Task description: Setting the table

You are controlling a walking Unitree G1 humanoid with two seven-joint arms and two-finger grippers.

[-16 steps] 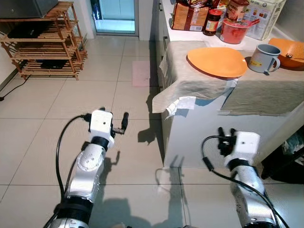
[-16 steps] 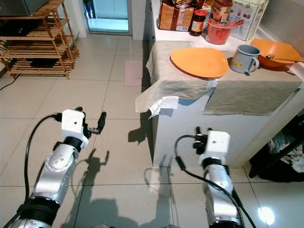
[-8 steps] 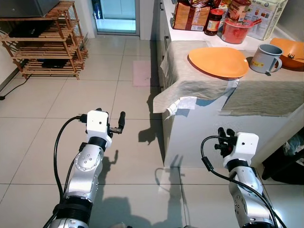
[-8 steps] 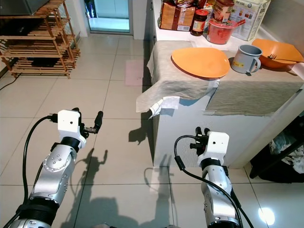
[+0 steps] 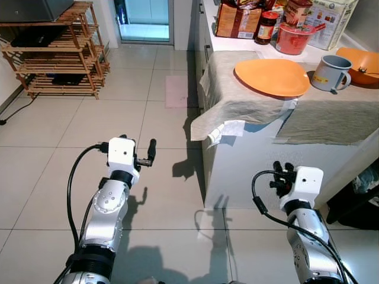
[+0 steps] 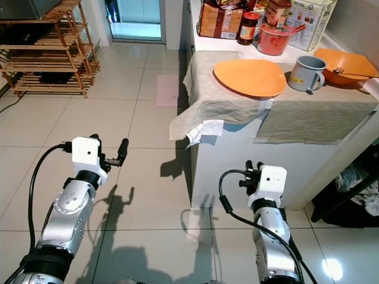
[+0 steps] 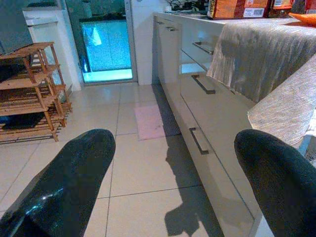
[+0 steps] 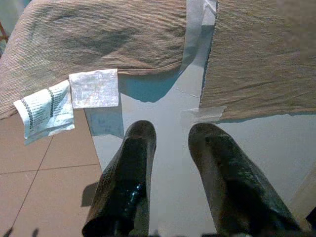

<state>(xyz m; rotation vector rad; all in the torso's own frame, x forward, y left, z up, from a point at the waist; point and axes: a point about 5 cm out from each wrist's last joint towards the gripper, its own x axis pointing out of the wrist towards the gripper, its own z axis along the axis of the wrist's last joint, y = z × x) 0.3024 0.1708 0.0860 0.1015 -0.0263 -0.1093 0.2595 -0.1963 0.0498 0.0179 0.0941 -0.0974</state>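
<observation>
Worktop (image 5: pixel 331 121): it stands ahead on the robot's right, draped in beige cloths that hang over its edge.
Plate (image 5: pixel 271 77): orange, flat on the cloth near the worktop's front corner.
Mug (image 5: pixel 328 73): grey, upright, just right of the plate, not touching it.
Bowl (image 5: pixel 359 64): orange, right of the mug, with a fork (image 6: pixel 350 72) resting in it.
Red tub (image 5: pixel 292 37): behind the plate, next to a jar (image 5: pixel 265 28) and food boxes (image 5: pixel 235 19).
Left gripper (image 5: pixel 150 155): held up over the floor tiles, left of the worktop; its fingers (image 7: pixel 74 182) are spread wide, with nothing between them.
Right gripper (image 5: pixel 280 171): low in front of the worktop's white side, below the cloth edge; its fingers (image 8: pixel 129 182) are a little apart, with nothing between them.
Shelf (image 5: pixel 56 50): wooden, by the far left wall.
Mat (image 5: pixel 176 92): pink, on the floor near the door.
</observation>
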